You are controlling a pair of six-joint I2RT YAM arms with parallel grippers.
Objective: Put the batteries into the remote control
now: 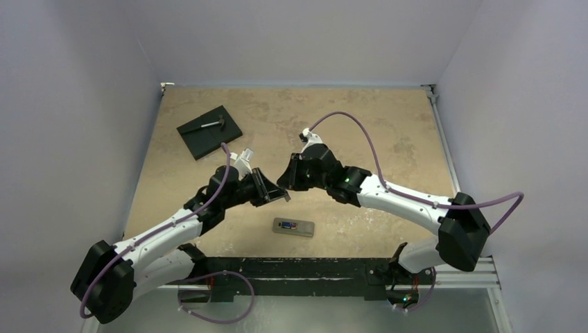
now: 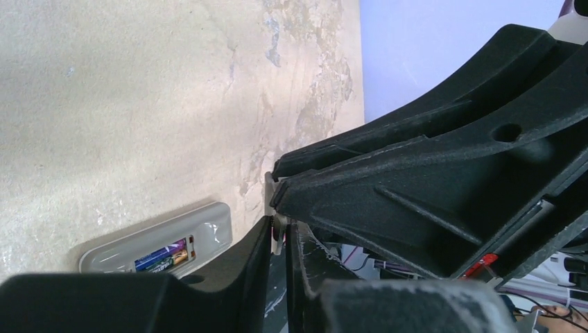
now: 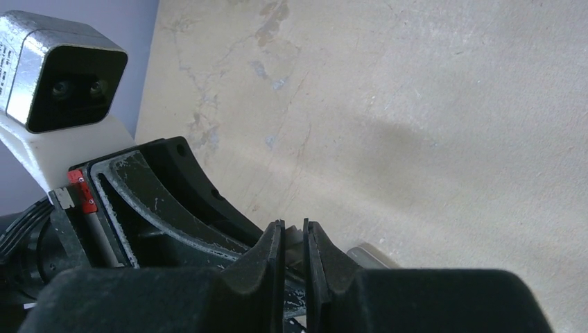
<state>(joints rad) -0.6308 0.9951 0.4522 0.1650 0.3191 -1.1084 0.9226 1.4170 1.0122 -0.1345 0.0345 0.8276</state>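
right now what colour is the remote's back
Grey. The remote control shows best in left wrist view.

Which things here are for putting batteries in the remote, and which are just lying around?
For the job: remote control; batteries, lying in its recess; small pale piece pinched by left gripper and right gripper, maybe the cover.
Just lying about: black slab; grey hammer-like tool on it.

Arm links (image 1: 409, 198): white shells, black joints.
Cables (image 1: 360, 125): purple, trailing behind each wrist.
Fingers (image 2: 416, 208): black, ribbed, scuffed.
Wrist camera (image 3: 41, 66): silver.
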